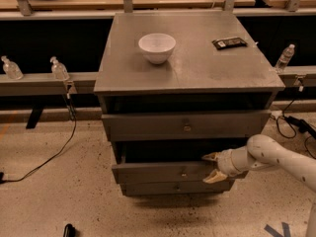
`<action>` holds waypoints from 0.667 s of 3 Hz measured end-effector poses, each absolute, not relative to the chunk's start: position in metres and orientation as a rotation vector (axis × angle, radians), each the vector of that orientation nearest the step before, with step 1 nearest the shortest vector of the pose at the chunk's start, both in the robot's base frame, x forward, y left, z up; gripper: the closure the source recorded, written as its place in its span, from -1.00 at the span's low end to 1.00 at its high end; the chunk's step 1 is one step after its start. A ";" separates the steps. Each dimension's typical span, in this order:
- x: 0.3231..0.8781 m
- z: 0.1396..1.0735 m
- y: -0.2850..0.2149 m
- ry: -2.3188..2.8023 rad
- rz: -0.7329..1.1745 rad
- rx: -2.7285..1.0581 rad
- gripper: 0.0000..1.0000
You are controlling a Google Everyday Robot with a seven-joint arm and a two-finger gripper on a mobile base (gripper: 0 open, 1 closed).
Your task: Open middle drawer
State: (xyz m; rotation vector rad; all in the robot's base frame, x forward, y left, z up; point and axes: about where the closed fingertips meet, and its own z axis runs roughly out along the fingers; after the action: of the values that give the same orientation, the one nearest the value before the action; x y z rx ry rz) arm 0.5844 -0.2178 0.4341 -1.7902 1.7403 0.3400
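Middle drawer (158, 173): second of three; we note it standing partly out, with a dark gap above its front.
Tool (213, 167): at the drawer front's 3 o'clock end, gripping, fingers spread, one over the top edge and one lower on the face.
Counter (197, 68): white bowl (157, 47) toward 11 o'clock, dark packet (229, 43) toward 1 o'clock.

gripper (212, 167) at middle drawer's (163, 172) right, bowl (157, 47) atop cabinet (202, 65)

White rounded arm (269, 154) lower right; gripper (207, 168) w/ tan fingers (216, 176).
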 end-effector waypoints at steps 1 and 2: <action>0.556 0.446 -0.230 1.760 0.356 -1.787 -0.10; 0.529 0.448 -0.243 1.810 0.371 -1.788 -0.04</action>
State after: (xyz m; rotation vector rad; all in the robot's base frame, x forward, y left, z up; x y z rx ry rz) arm 0.5293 -0.2434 0.4480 -1.7882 1.8097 0.3714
